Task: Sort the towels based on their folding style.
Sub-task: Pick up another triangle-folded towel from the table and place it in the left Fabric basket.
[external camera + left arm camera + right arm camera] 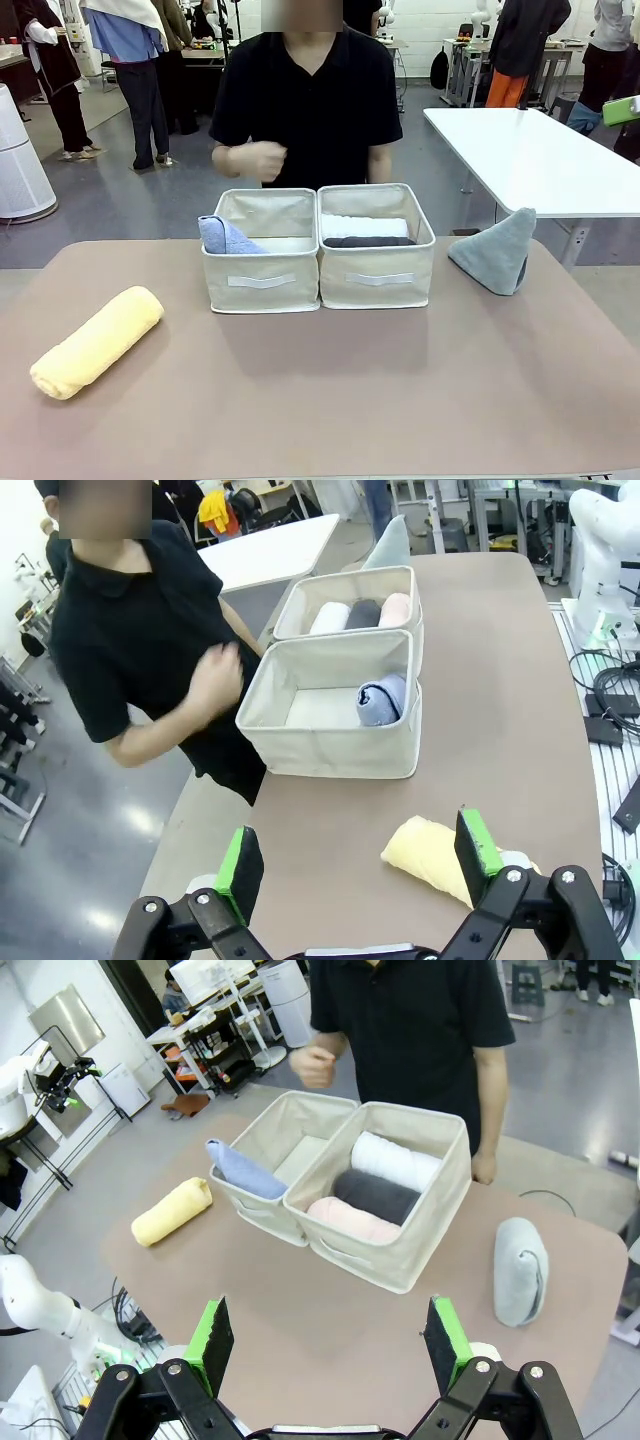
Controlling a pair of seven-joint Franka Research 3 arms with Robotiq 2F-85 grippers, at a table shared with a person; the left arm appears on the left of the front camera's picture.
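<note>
A yellow rolled towel (97,342) lies on the table at the front left, also seen as the yellow roll (432,857) just beyond my left gripper (358,865), which is open and holds nothing. A grey-teal cone towel (496,251) stands at the right of the bins; the same cone (521,1270) lies right of the bins in the right wrist view. The left bin (259,282) holds a light blue cone towel (226,237). The right bin (377,277) holds white (395,1160), dark grey (376,1195) and pink (349,1220) rolls. My right gripper (328,1335) is open and empty, high above the table.
A person in a black shirt stands behind the bins with one fist (257,160) raised at chest height and the other hand (484,1167) at the table's far edge. A white table (540,160) stands at the back right. The tabletop (330,390) in front of the bins is bare.
</note>
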